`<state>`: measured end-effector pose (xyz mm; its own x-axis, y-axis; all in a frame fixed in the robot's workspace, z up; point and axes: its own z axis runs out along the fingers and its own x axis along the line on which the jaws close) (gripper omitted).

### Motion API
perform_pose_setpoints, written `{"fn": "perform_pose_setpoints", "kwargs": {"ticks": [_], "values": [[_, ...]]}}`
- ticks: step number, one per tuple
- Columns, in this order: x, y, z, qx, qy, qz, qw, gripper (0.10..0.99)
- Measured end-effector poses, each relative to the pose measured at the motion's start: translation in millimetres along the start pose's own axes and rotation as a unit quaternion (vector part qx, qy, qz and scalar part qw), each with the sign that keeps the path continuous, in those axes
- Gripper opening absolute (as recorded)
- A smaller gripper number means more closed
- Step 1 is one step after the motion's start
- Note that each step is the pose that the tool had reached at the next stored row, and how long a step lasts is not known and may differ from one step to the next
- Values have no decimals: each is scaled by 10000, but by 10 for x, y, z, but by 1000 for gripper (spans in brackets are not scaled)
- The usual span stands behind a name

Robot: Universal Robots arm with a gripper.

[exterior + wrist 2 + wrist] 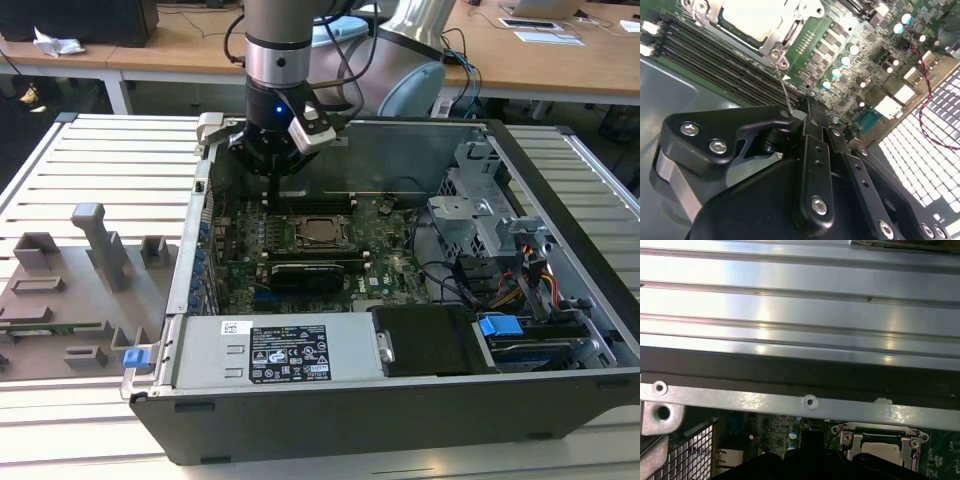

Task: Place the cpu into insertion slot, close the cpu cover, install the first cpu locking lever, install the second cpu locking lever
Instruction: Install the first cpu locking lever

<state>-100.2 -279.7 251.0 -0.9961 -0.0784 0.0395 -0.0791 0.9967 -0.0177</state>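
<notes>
Cpu (pixel 751 17) lies in the socket (pixel 340 241) with the cover (pixel 790 32) flat over it, so those steps look done (lever work looks unfinished). One wire lever (pixel 783 84) rises from the socket's corner to the gripper (pixel 809 104), whose fingers are together; the arm (pixel 275 55) stands upright just beyond the socket.

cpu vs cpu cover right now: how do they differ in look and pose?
The cpu is a solid pale metal square; the cpu cover is a silver frame with a square cut-out. The cpu sits inside that cut-out; the cpu cover lies around it. Both lie flat on the motherboard.
</notes>
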Motion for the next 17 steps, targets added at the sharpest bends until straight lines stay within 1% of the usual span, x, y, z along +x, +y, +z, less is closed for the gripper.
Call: {"fn": "perform_pose_setpoints", "kwargs": {"ticks": [6,10,17], "values": [[-93,-8,-4,0,3,0,10000,106],[-188,-15,-8,-1,9,0,10000,106],[-273,-22,-11,-1,13,-1,10000,106]]}}
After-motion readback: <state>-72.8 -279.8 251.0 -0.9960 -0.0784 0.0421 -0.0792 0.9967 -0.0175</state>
